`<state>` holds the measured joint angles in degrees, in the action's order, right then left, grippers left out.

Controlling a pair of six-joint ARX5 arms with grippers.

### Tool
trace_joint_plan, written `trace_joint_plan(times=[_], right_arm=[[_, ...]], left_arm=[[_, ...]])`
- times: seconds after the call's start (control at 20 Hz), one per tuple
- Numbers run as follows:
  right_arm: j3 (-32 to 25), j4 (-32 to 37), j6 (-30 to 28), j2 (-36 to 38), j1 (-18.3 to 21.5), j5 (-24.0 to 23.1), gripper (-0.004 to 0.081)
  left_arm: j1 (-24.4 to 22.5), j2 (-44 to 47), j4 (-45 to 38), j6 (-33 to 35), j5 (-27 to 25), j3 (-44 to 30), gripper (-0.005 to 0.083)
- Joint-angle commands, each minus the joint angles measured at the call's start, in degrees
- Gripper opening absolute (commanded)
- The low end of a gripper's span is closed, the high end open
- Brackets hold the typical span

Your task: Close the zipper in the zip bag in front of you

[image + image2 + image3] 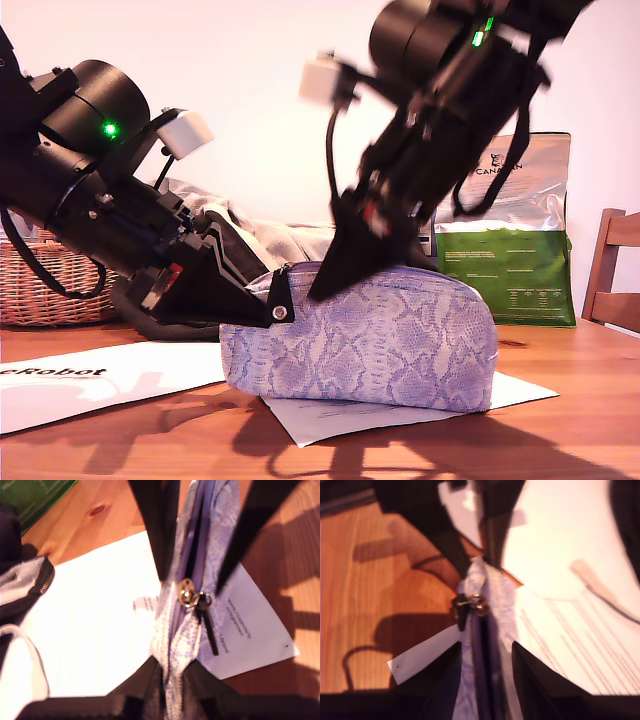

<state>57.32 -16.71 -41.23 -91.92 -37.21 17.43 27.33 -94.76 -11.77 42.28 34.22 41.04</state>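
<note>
The zip bag [400, 340], a lilac snakeskin pouch, lies on paper on the wooden table [570, 430]. My first gripper [278, 305] [172, 672] comes from the exterior view's left and is shut on the pouch's end. The zipper's gold slider [191, 596] sits close to that end, its dark pull tab [210, 625] [462, 612] hanging down the side. My second gripper [320, 290] [485, 650] comes down from above, open, with its fingers astride the pouch's top just behind the slider. A dark purple gap [480, 670] runs along the zip line between its fingers.
A silver-and-green Canagan bag [505, 250] stands behind the pouch at the exterior view's right, beside a wooden chair [612, 270]. A wicker basket [50, 285] and a heap of clothing [270, 240] lie behind. Printed sheets [100, 380] cover part of the table.
</note>
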Motion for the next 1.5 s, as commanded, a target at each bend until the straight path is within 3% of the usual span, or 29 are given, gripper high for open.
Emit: trace_joint_plan(times=[0.0, 0.1, 0.25, 0.35, 0.5, 0.65, 0.9, 1.1, 1.45], right_arm=[[0.76, -1.42, 5.75, 4.59, -0.28, -0.37, 0.0286], [0.76, -3.91, 13.84, 8.37, -0.28, -0.44, 0.0285], [0.76, -6.95, 31.1, 13.9, -0.28, 0.59, 0.0281], [0.76, -9.05, 35.71, 15.56, -0.28, 1.9, 0.0281], [0.22, -10.95, 36.74, 14.91, -0.28, 5.4, 0.028], [-1.57, -7.08, 36.98, 13.38, -0.26, 11.08, 0.028], [-2.58, -2.43, 33.88, 10.93, 1.18, 16.09, 0.0281], [-2.99, 0.11, 32.2, 10.91, 3.67, 20.24, 0.0281], [-2.99, 3.1, 32.85, 10.91, 4.28, 20.55, 0.0281]], left_arm=[[0.22, -0.92, 0.13, -1.25, -0.2, 0.57, -0.0023], [0.22, -0.92, 0.46, -2.32, -0.24, 0.57, -0.0023], [0.22, -0.92, 1.05, -6.88, -0.22, 0.61, -0.0023], [0.22, -0.92, 1.62, -10.97, -0.15, 0.9, -0.0023], [0.15, -0.92, 2.91, -18.14, 1.01, 2.19, -0.0023], [0.17, -0.85, 3.23, -21.97, 4.33, 3.98, -0.0023], [0.22, -0.68, 3.17, -24.61, 9.44, 4.48, -0.0023], [0.15, 2.1, 2.73, -26.86, 9.75, 4.5, -0.0023], [0.15, 6.8, -2.16, -31.93, 7.82, 4.48, -0.0023]])
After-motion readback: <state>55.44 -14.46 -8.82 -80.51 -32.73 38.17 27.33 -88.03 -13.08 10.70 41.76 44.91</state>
